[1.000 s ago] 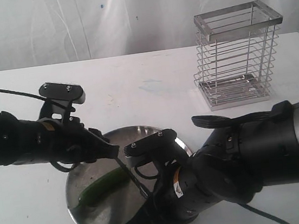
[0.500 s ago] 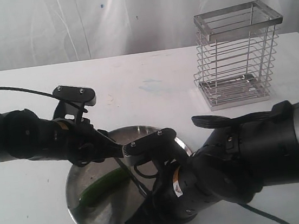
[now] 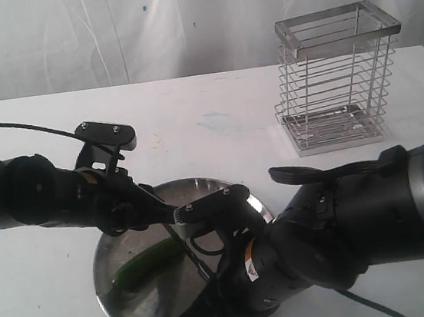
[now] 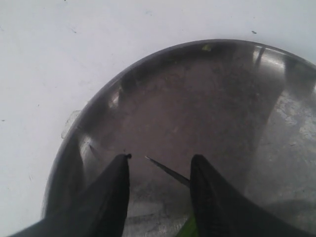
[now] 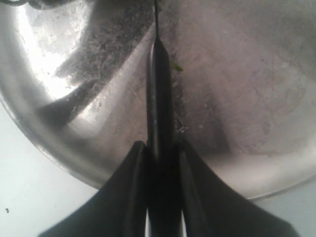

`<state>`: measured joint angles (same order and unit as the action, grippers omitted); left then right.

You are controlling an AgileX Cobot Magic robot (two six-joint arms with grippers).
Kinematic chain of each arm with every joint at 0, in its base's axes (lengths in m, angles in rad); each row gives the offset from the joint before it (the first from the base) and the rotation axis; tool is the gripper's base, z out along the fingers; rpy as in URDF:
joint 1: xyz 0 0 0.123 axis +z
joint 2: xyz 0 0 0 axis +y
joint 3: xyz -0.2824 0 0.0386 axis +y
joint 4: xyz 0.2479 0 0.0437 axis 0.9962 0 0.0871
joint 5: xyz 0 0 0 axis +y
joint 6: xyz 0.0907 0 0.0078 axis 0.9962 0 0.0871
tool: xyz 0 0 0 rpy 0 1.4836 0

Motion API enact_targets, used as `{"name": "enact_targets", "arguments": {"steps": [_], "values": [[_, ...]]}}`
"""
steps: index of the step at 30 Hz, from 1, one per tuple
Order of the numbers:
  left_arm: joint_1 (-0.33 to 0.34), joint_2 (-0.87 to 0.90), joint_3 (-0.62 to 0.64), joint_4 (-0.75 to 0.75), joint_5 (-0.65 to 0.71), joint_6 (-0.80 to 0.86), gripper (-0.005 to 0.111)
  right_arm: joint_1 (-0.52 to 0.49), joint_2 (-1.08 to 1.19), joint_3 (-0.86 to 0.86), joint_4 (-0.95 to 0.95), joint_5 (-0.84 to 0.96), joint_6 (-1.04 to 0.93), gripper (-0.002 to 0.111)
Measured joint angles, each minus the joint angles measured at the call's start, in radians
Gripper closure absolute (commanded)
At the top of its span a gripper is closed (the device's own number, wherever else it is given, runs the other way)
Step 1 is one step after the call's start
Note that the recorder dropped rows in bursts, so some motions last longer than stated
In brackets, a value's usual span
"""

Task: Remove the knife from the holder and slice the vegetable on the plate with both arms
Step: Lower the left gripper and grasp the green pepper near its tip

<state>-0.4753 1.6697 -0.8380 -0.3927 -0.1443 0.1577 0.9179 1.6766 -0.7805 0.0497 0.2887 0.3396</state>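
My right gripper (image 5: 160, 148) is shut on the black handle of the knife (image 5: 159, 94), and the blade points across the steel plate (image 5: 247, 98). In the exterior view the knife (image 3: 191, 254) slants over the plate (image 3: 138, 310) beside the green vegetable (image 3: 144, 263), held by the right gripper (image 3: 214, 297). My left gripper (image 3: 163, 211) hangs open over the plate's far rim. In the left wrist view the left gripper (image 4: 160, 158) is open, with the knife tip (image 4: 168, 170) between its fingers and a bit of the vegetable (image 4: 187, 229) by one finger. The plate (image 4: 197, 98) fills most of that view.
The wire holder (image 3: 338, 81) stands with nothing in it at the back right of the white table (image 3: 215, 119). A white curtain hangs behind the table. The left arm's cable (image 3: 15, 130) trails over the table at the left.
My left arm has moved right, bringing its open gripper over the plate's rim near the knife tip. The right arm and knife have hardly moved.
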Motion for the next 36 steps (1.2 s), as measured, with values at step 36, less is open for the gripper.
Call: {"name": "enact_targets", "arguments": {"steps": [36], "values": [[0.0,0.042,-0.06,0.0,0.059,-0.053,0.061,0.0,0.002,0.0,0.0,-0.002,0.0,0.108]]}}
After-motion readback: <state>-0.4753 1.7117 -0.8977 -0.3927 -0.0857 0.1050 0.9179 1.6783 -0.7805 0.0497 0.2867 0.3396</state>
